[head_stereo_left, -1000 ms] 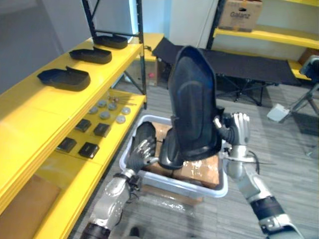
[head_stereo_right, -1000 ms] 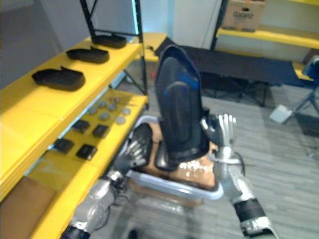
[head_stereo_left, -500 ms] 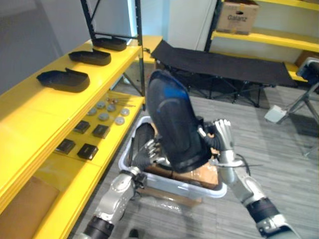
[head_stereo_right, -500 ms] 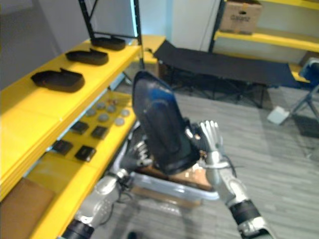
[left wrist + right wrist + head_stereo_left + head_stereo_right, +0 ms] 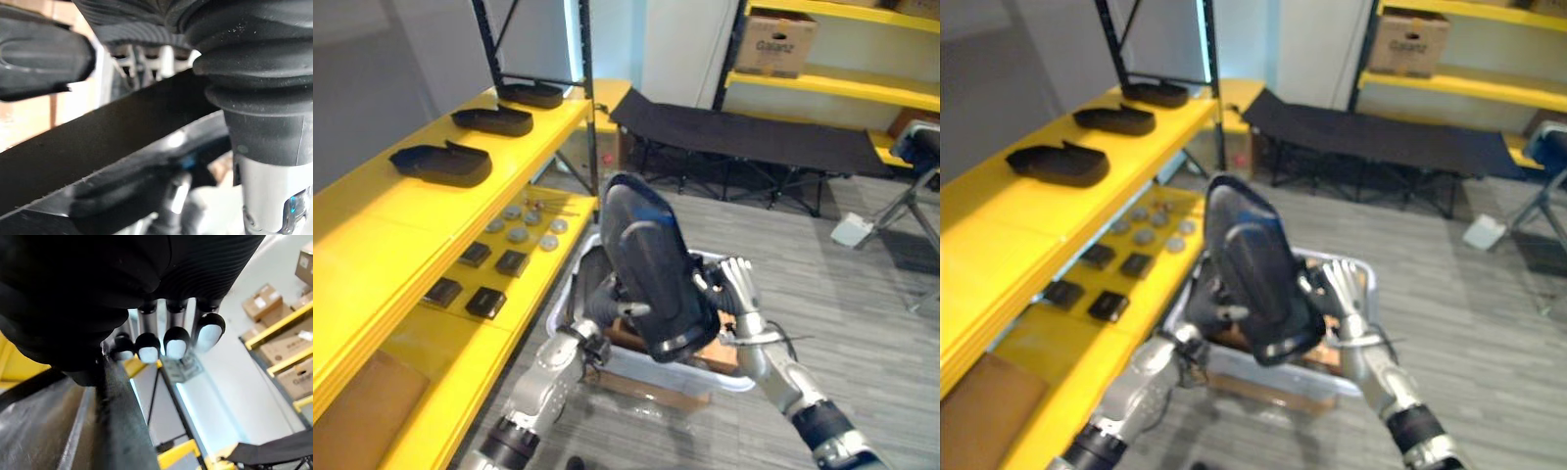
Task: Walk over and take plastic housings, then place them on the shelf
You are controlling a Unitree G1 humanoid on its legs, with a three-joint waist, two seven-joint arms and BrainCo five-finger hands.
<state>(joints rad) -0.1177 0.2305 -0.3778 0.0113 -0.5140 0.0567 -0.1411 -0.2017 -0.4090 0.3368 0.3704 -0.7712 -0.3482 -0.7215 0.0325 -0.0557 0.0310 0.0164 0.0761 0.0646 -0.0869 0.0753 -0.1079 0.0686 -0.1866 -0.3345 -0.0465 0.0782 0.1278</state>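
In the left eye view a large black plastic housing (image 5: 651, 266) stands tilted in the air above a white bin (image 5: 651, 364), carried between both hands. The left hand (image 5: 604, 307) is tucked against its lower left side, mostly behind it, and whether it clasps the shell or only props it cannot be told. The right hand (image 5: 736, 290) grips the opposite side, its fingers (image 5: 741, 270) straight and closed on it. To the left runs a yellow shelf (image 5: 372, 230) bearing three more black housings (image 5: 441, 164), with small black boxes (image 5: 486, 301) and grey discs (image 5: 519, 226) on the level below. A black folding cot (image 5: 754, 142) stands behind on the grey floor. The right eye view gives the same scene. In the left wrist view the housing's dark rim (image 5: 98, 142) crosses just past the hand's ribbed cover (image 5: 244, 73). In the right wrist view the straight fingers (image 5: 176, 341) lie along the housing's edge (image 5: 122, 421).
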